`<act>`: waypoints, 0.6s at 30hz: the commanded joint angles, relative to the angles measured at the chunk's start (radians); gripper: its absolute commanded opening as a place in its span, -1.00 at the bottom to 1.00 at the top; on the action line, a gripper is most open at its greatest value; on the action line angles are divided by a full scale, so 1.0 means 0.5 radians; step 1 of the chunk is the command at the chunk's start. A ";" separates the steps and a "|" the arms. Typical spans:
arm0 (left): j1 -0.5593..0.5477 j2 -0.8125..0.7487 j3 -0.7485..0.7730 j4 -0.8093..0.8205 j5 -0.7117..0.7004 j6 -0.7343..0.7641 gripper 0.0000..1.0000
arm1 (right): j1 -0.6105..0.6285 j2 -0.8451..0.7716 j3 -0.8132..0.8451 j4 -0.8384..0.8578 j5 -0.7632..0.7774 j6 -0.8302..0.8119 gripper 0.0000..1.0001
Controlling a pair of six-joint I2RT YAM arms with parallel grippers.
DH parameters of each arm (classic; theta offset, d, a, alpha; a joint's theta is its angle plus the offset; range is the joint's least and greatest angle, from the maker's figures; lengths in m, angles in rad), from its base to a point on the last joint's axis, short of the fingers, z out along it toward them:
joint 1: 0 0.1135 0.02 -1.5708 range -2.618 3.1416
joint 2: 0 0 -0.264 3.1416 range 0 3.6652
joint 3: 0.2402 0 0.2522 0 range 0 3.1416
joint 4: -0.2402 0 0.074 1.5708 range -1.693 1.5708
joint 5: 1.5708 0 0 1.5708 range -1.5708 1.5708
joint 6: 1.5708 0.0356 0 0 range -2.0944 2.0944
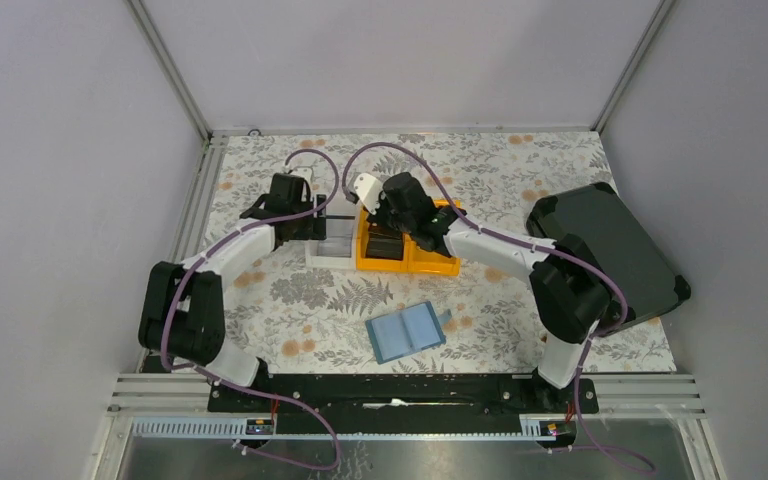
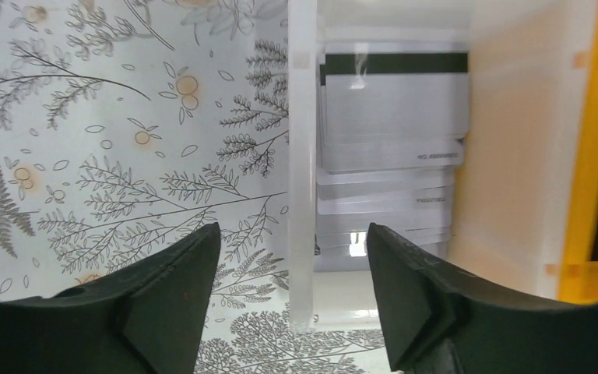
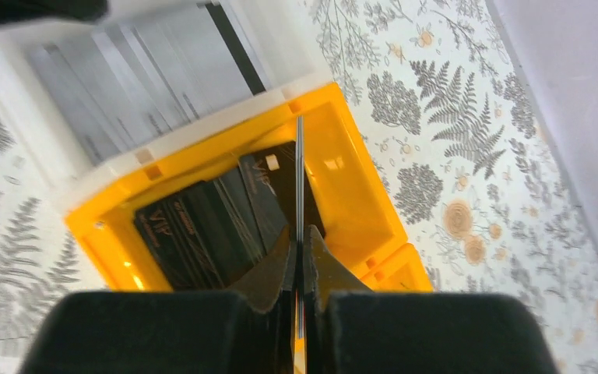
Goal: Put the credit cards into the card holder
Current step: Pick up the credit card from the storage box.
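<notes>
Floral bench (image 1: 290, 290). Your right jaws: pinching one dark card (image 3: 299, 179), edge-on, over the orange bin (image 3: 350, 179) of black cards (image 3: 202, 226). Your left jaws: spread, astride the white bin (image 2: 302, 156) wall, pale cards (image 2: 393, 117) just beyond. Blue card holder (image 1: 407, 331): open flat, well apart from both.

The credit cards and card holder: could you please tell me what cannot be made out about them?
Right wrist view: the held card, pinched by the right gripper, is edge-on; face unseen.
Same view: the dark cards in the orange bin overlap; count unclear.
Left wrist view: print on the pale cards is blurred.
Top view: the card holder is too small to show pocket contents.
</notes>
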 commanded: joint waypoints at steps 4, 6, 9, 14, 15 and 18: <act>-0.005 -0.377 -0.041 0.119 -0.072 -0.147 0.59 | -0.109 -0.292 -0.227 0.288 -0.340 0.651 -1.00; -0.005 -0.463 -0.059 0.152 -0.013 -0.211 0.61 | -0.161 -0.351 -0.286 0.322 -0.439 0.781 -1.00; -0.005 -0.607 -0.158 0.308 0.272 -0.343 0.62 | -0.256 -0.465 -0.414 0.403 -0.622 0.976 -1.00; -0.036 -0.677 -0.354 0.897 0.916 -0.738 0.65 | -0.464 -0.678 -0.695 0.726 -1.013 1.358 -1.00; -0.051 -0.651 -0.376 0.999 1.007 -0.818 0.66 | -0.497 -0.702 -0.736 0.772 -1.094 1.407 -1.00; -0.109 -0.528 -0.391 1.259 1.206 -1.013 0.67 | -0.578 -0.738 -0.824 0.925 -1.354 1.548 -1.00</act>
